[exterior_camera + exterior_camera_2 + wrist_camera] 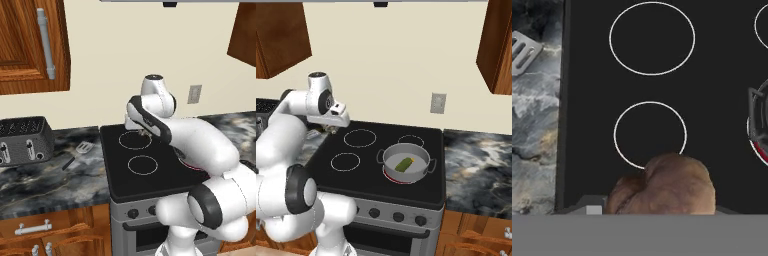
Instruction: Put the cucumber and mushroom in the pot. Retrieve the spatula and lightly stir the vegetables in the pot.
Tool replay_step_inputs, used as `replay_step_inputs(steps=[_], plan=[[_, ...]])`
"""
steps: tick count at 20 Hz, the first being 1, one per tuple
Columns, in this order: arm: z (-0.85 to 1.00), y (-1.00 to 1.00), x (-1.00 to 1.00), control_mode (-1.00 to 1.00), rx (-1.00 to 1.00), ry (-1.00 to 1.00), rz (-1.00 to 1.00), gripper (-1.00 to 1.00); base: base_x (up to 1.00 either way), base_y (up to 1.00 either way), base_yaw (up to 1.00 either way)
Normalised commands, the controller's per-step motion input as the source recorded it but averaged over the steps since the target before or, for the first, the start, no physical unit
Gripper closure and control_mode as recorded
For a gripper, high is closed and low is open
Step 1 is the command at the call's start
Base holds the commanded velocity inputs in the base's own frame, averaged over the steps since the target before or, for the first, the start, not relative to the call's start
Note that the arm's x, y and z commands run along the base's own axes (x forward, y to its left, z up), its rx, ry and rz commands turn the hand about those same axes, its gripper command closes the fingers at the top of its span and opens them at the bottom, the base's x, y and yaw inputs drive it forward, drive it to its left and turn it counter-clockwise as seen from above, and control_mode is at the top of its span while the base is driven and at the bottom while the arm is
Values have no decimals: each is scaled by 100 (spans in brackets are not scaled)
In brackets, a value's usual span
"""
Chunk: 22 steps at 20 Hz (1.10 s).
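Note:
In the hand view a tan-brown mushroom point(667, 182) sits large at the bottom, held between my fingers. My gripper point(144, 132) is shut on it and hangs over the cooktop's front left burner, left of the pot. The grey pot point(387, 159) stands on the front right burner with the green cucumber point(404, 164) lying inside. Its rim and reddish base ring show at the right edge of the hand view point(757, 127). The slotted spatula point(82, 148) lies on the dark stone counter left of the stove, and its head shows in the hand view point(524, 52).
A black toaster point(22, 140) stands on the counter at the far left. The black cooktop point(150, 175) has four ringed burners. Wooden cabinets hang above on both sides. Marbled counter point(476, 165) extends to the right of the stove.

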Motion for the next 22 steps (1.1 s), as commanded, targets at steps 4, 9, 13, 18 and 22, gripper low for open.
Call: replay_step_inputs(steps=[4, 9, 13, 18, 22], plan=[[11, -100, -19, -100, -1, 0, 0, 100, 0, 0, 0], [-5, -100, -2, -100, 0, 0, -2, 100, 0, 0, 0], [-38, -100, 0, -100, 0, 1, 0, 100, 0, 0, 0], [-24, -100, 0, -100, 0, 1, 0, 100, 0, 0, 0], [-22, -100, 0, -100, 0, 0, 0, 100, 0, 0, 0]])
